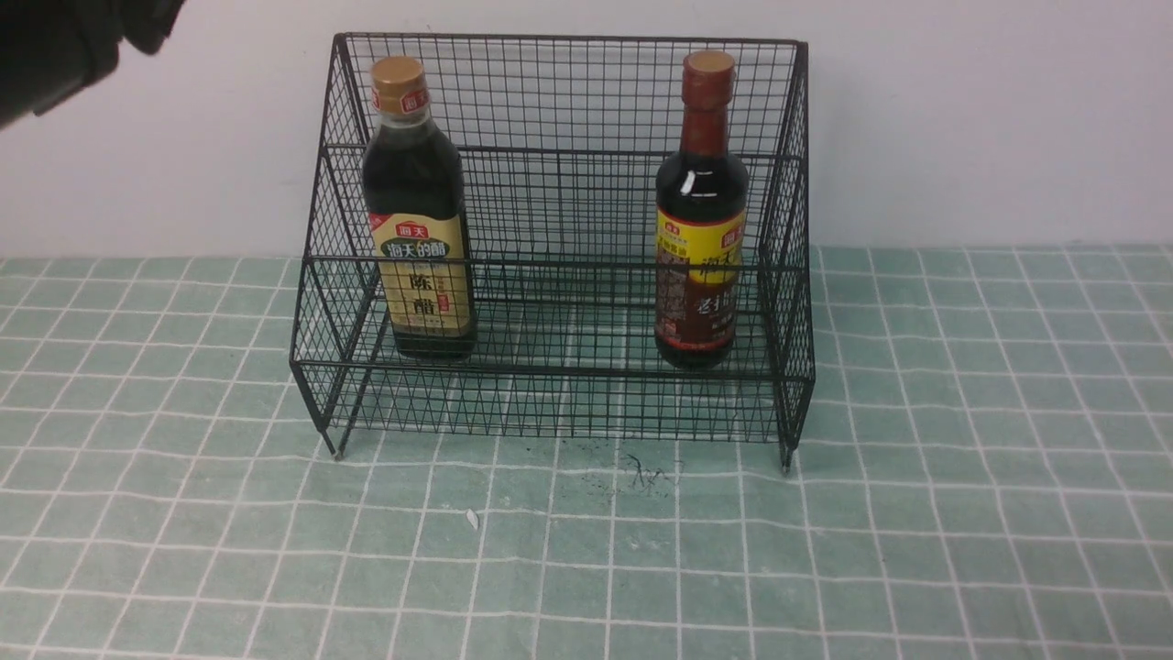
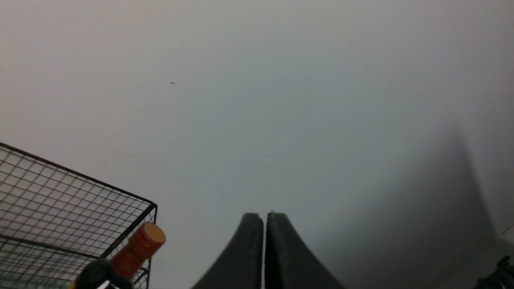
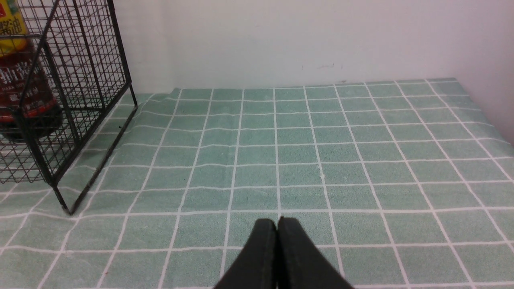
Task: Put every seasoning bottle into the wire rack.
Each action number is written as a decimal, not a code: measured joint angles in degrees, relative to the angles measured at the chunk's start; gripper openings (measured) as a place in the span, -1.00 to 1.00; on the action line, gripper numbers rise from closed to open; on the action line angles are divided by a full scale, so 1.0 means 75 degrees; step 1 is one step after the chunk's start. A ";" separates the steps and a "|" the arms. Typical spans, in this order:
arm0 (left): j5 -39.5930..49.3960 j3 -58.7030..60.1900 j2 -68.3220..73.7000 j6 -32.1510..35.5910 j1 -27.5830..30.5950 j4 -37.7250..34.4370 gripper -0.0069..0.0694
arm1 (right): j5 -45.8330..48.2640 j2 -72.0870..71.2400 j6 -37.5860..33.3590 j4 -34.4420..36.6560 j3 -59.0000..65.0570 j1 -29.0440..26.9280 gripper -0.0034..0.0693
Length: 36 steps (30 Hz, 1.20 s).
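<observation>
The black wire rack [image 1: 559, 147] stands at the back middle of the table. The gold-capped bottle [image 1: 417, 220] stands upright on its lower tier at the left. The red-brown-capped bottle [image 1: 701, 220] stands upright on the lower tier at the right. My left gripper [image 2: 264, 218] is shut and empty, raised above the rack's left side and facing the wall; the rack's top corner [image 2: 150, 206] and a bottle cap [image 2: 140, 245] show beside it. My right gripper [image 3: 277, 223] is shut and empty, low over the cloth to the right of the rack [image 3: 120, 80]; the red-brown-capped bottle [image 3: 24, 92] shows through the mesh.
A green checked cloth [image 1: 586, 550] covers the table. A white wall [image 1: 962, 119] rises right behind the rack. Part of my left arm [image 1: 64, 46] shows dark at the top left of the front view. A small white scrap [image 1: 473, 519] lies in front of the rack.
</observation>
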 joint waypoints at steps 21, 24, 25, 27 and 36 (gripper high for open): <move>-0.1411 0.0369 -0.3117 0.1777 0.0000 0.0852 -0.83 | 0.0000 0.0000 0.0022 0.0000 0.0000 0.0000 -0.95; -0.1383 0.0707 -0.3566 -0.0146 0.0000 0.2991 -0.83 | 0.0000 0.0000 0.0022 0.0000 0.0000 0.0000 -0.95; -0.1383 0.0707 -0.3597 -0.0307 0.0000 0.2991 -0.83 | 0.0000 0.0000 0.0022 0.0000 0.0000 0.0000 -0.95; -0.1208 0.0965 -0.3912 -0.2019 0.0000 0.4918 -0.83 | 0.0000 0.0000 0.0022 0.0000 0.0000 0.0000 -0.95; 0.0088 0.3292 -0.5464 -0.6954 0.0519 1.1780 -0.83 | 0.0000 0.0000 0.0022 0.0000 0.0000 0.0000 -0.95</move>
